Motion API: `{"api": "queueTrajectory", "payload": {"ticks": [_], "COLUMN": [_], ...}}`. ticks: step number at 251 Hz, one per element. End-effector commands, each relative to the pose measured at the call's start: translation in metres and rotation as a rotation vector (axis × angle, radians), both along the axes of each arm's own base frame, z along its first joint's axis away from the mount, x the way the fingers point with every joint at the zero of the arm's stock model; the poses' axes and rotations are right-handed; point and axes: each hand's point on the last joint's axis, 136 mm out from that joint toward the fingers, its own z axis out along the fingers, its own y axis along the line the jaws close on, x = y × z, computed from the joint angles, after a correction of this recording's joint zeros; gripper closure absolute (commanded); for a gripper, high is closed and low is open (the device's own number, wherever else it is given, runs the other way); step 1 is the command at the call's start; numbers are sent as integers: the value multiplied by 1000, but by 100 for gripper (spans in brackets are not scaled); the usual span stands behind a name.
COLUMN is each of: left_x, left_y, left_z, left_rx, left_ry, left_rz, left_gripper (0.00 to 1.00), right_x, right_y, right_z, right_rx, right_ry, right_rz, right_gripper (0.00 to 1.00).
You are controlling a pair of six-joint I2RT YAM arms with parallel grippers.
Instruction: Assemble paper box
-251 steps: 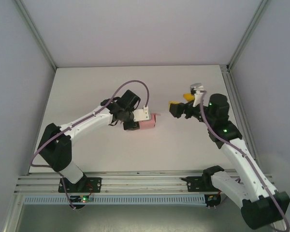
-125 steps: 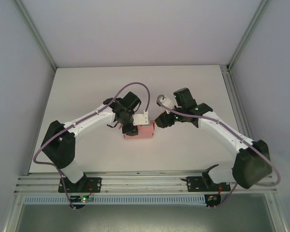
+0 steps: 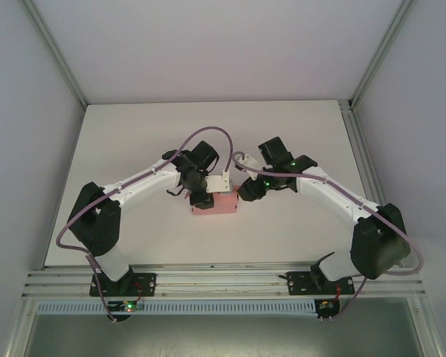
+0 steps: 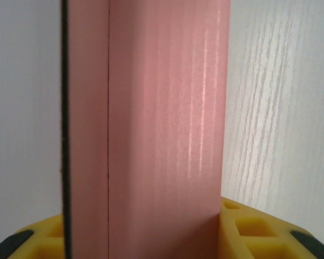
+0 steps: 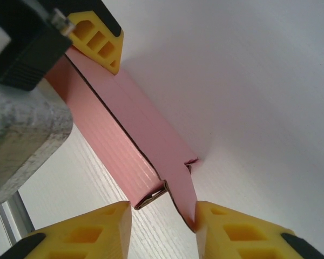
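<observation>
The paper box (image 3: 217, 205) sits low over the table (image 3: 134, 141) near its middle, between the two arms. It is already folded into a slim pink sleeve rather than a flat sheet. The left gripper (image 3: 203, 195) has it clamped: in the left wrist view the pink card runs straight up between the two yellow fingers (image 4: 243, 226), and the jaws are closed against its sides. The right gripper (image 3: 247, 191) is at the box's other end. In its wrist view the sleeve's end (image 5: 151, 195) is open, showing the hollow inside, and a narrow flap (image 5: 182, 189) sticks out past it and touches the tip of one yellow finger (image 5: 243, 232). The right jaws stand partly apart on either side of that end, with the other finger just beside the sleeve's corner. Whether they are pinching the card or only bracketing it cannot be told. The body of the box appears formed, so the step in hand looks like closing this end. The next move probably calls for the left arm to hold the sleeve steady while the right fingers bend the flap across the opening and tuck it in. The thin card could buckle or slide in the left grip if pushed off-axis, so the push should run along the sleeve's length.
</observation>
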Motion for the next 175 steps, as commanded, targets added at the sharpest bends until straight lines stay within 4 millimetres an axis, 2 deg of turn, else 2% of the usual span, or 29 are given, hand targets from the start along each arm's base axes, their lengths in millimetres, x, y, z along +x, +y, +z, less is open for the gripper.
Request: {"api": "queueTrajectory", "payload": {"ticks": [1,15,44,72,90,111,147,175], "left_x": [0,0,1,1,2,5,6,7], "left_y": [2,2,0,-2,-4,-5,-5,-9], "left_z": [4,4,4,5,5,5,3,2], "left_rx": [-1,-4,-10,-26,-35,-38,-32,-47], "left_ry": [2,-1,1,3,-1,-4,1,7], "left_rz": [-7,-8,-2,5,6,15,23,25], "left_gripper": [61,61,61,62,62,62,62,62], "right_x": [7,9,5,0,2,6,4,1], "right_y": [5,5,9,10,10,14,30,45], "right_z": [4,6,7,-4,-8,0,28,38], "right_rx": [-7,-3,9,-23,-47,-29,102,225], "right_ry": [-9,-8,13,29,21,14,45,135], "right_rz": [-11,-27,-26,-36,-66,-124,-193,-242], "right_gripper": [72,81,82,83,93,100,100,100]}}
